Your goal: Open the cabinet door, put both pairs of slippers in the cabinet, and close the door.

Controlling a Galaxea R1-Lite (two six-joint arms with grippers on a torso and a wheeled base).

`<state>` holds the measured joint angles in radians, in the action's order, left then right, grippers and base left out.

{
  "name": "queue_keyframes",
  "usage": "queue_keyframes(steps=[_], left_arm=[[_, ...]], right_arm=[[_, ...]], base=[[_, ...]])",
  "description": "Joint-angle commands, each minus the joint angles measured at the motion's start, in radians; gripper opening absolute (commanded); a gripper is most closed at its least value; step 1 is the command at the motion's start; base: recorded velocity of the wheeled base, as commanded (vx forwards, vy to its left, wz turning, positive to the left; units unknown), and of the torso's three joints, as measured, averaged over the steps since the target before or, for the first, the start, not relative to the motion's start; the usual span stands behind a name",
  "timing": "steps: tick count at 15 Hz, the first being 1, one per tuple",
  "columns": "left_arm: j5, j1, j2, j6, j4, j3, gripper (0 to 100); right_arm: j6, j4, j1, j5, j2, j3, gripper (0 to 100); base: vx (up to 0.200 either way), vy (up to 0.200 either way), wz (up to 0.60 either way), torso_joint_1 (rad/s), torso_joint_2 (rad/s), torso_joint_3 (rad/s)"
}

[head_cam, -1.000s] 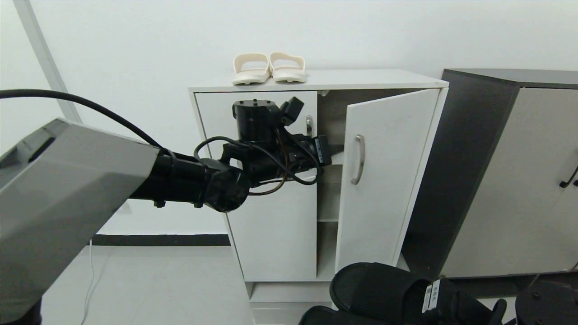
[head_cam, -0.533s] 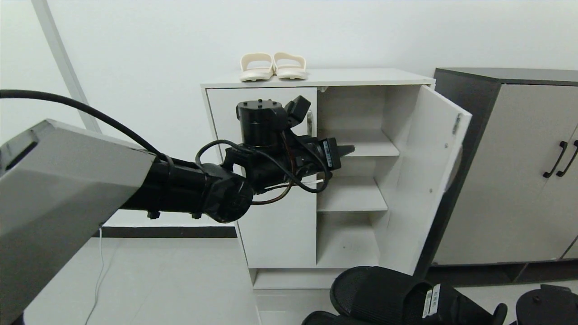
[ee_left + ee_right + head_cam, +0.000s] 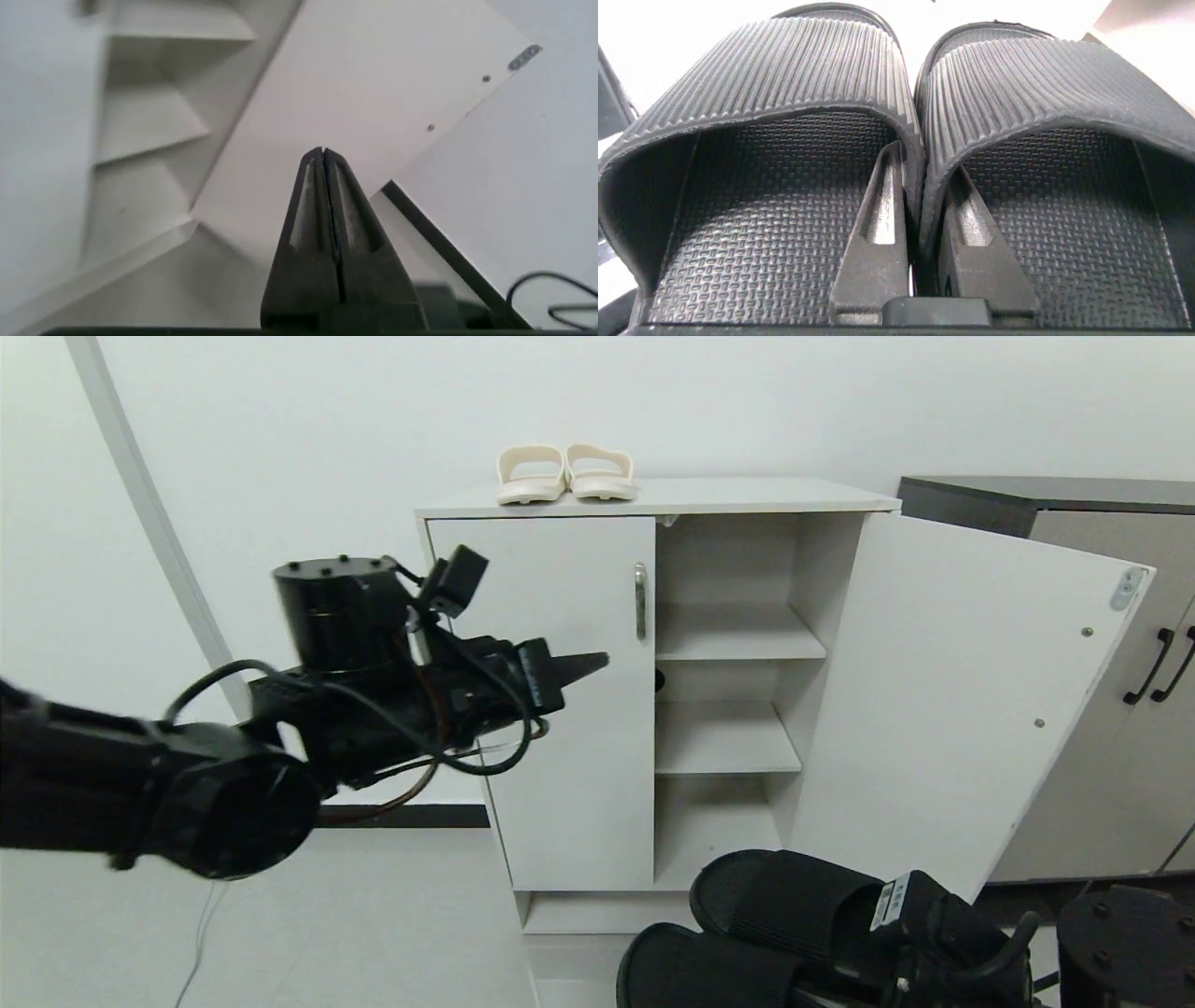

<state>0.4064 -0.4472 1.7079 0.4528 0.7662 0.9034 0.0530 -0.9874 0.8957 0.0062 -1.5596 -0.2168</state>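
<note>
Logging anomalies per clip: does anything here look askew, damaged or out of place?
Nothing stands out. The cream slippers sit neatly paired on top of the cabinet, its right door stands wide open, and the right gripper holds the black slippers.

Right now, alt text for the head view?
The white cabinet has its right door wide open, showing shelves; left door shut, cream slippers on top. The shut left tool hangs before the left door; the right tool holds black slippers low in front.
</note>
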Motion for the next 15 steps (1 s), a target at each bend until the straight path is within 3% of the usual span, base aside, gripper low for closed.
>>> queue_keyframes(steps=[1,4,6,8,10,11,13,15], left_arm=[[-0.001,0.094,-0.301,-0.016,0.028,-0.239,0],[-0.001,0.147,-0.524,-0.016,-0.022,-0.383,0],[-0.001,0.16,-0.812,-0.017,-0.174,-0.546,0],[-0.003,0.162,-1.002,-0.017,-0.308,-0.586,0],[-0.055,0.168,-1.16,-0.019,-0.496,-0.606,0],[-0.113,0.168,-1.22,-0.043,-0.562,-0.618,0],[-0.195,0.168,-1.301,-0.126,-0.584,-0.67,0],[-0.342,0.17,-1.35,-0.259,-0.601,-0.755,0]], right_arm=[[0.001,0.0,-0.005,0.0,-0.01,-0.001,0],[0.001,-0.007,-0.006,0.0,-0.01,-0.001,0],[0.001,-0.008,-0.006,0.0,-0.01,-0.003,0],[0.002,-0.008,-0.006,0.0,-0.011,-0.003,0],[0.004,-0.008,-0.006,-0.002,-0.013,-0.003,0],[0.004,-0.008,-0.006,-0.002,-0.013,-0.003,0],[0.004,-0.008,-0.006,-0.002,-0.013,-0.001,0],[0.004,-0.008,-0.006,-0.003,-0.011,-0.003,0]], base=[[0.0,0.0,0.0,0.0,0.0,0.0],[0.0,0.0,0.0,0.0,0.0,0.0],[0.0,0.0,0.0,0.0,0.0,0.0],[0.0,0.0,0.0,0.0,0.0,0.0],[0.0,0.0,0.0,0.0,0.0,0.0],[0.0,0.0,0.0,0.0,0.0,0.0],[0.0,0.0,0.0,0.0,0.0,0.0],[0.0,0.0,0.0,0.0,0.0,0.0]])
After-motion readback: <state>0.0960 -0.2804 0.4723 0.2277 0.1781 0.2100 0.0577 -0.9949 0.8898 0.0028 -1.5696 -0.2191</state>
